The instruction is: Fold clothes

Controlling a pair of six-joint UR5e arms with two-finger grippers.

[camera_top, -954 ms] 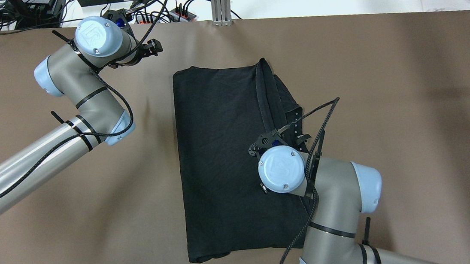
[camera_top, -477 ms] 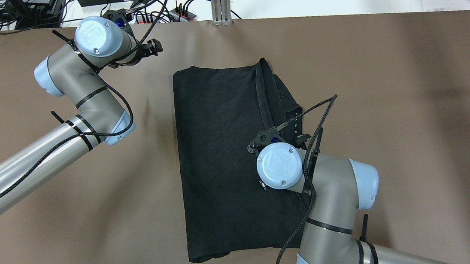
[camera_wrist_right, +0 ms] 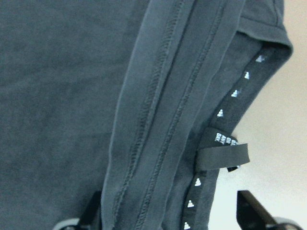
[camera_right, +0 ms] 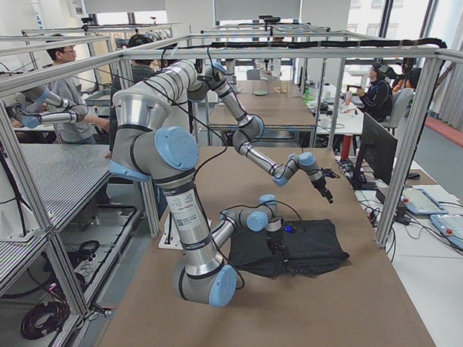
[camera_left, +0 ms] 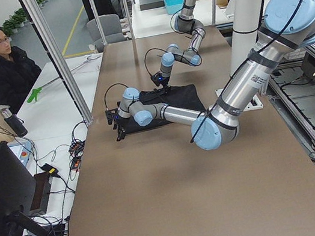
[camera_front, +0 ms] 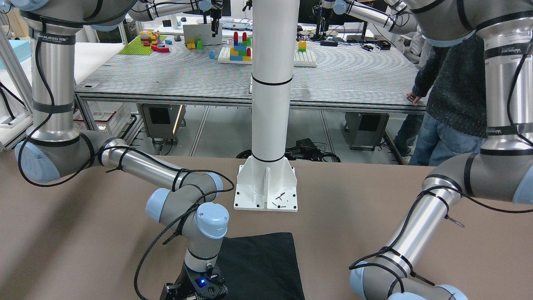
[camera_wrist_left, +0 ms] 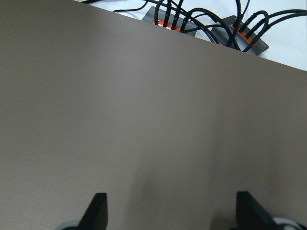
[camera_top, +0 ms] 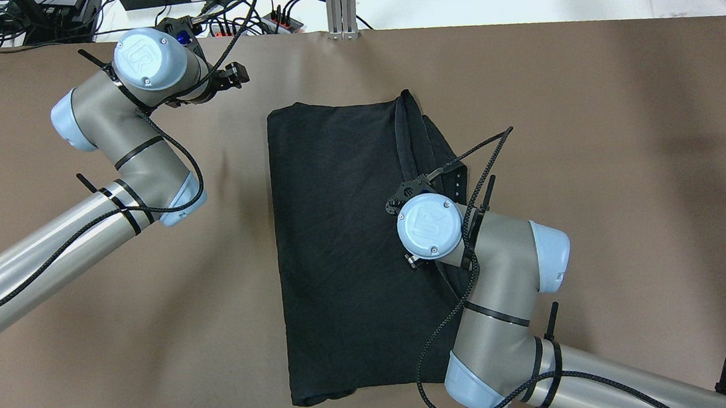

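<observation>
Black cloth [camera_top: 339, 233] runs lengthwise from white pillar [camera_front: 270, 104]; wrist view alone shows hem stitching. Left gripper [camera_wrist_left: 170, 211], right gripper [camera_wrist_right: 172, 213] gape wide, empty.

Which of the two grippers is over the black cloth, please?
The right gripper hangs above the black cloth, near its hems; the left gripper is over bare table.

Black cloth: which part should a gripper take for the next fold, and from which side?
Probably the stacked hemmed edges at the right of the black cloth, from above with the open right gripper: the layers form a raised ridge there, the rest lies flat.
</observation>
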